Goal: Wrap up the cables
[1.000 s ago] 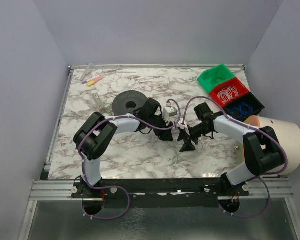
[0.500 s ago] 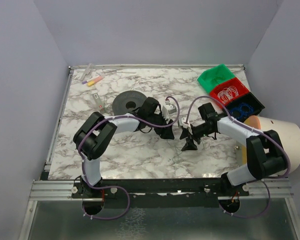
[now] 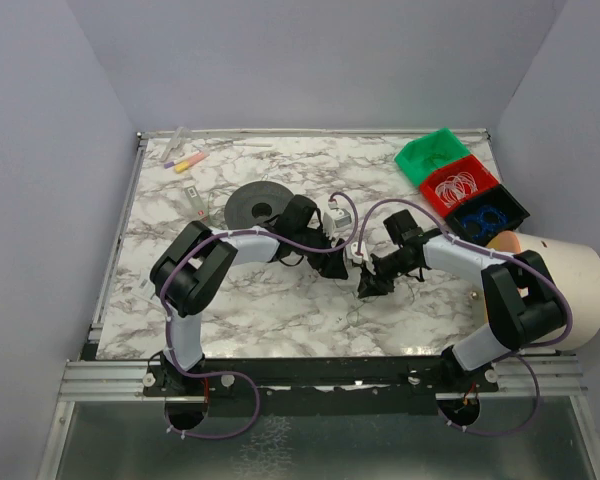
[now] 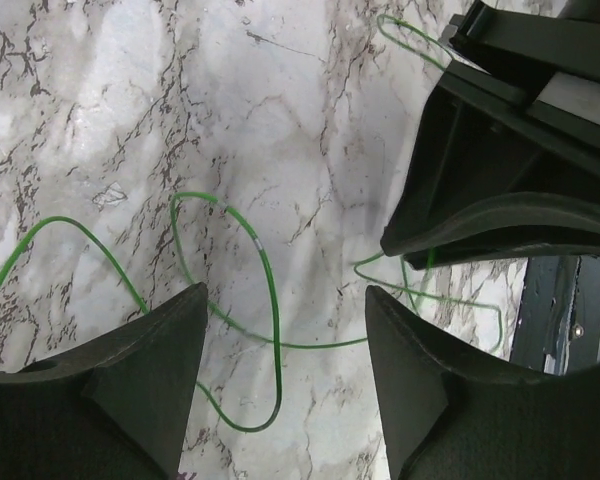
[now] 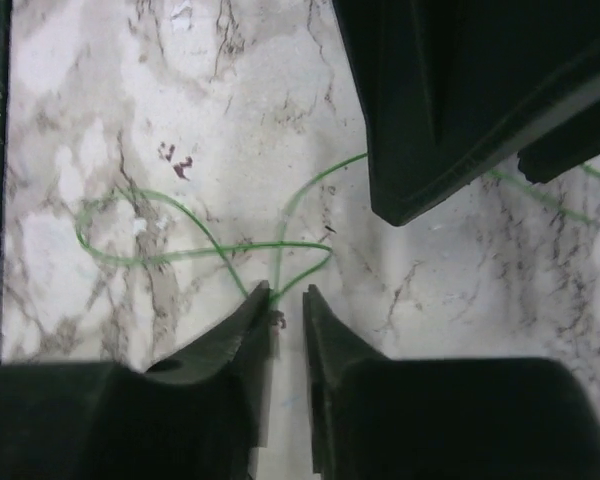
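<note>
Green hair-thin wire (image 4: 268, 275) lies in loose loops on the white marble tabletop (image 4: 230, 100) between both arms. The left gripper (image 4: 285, 310) hangs wide open above it. The right gripper (image 5: 287, 300) has its jaws nearly together at a strand, possibly pinching it. This looks like the gathering step; next comes a sure pinch, then coiling.

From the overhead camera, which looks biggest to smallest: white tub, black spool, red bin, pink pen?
1. white tub
2. black spool and red bin: too alike to rank
3. pink pen
</note>
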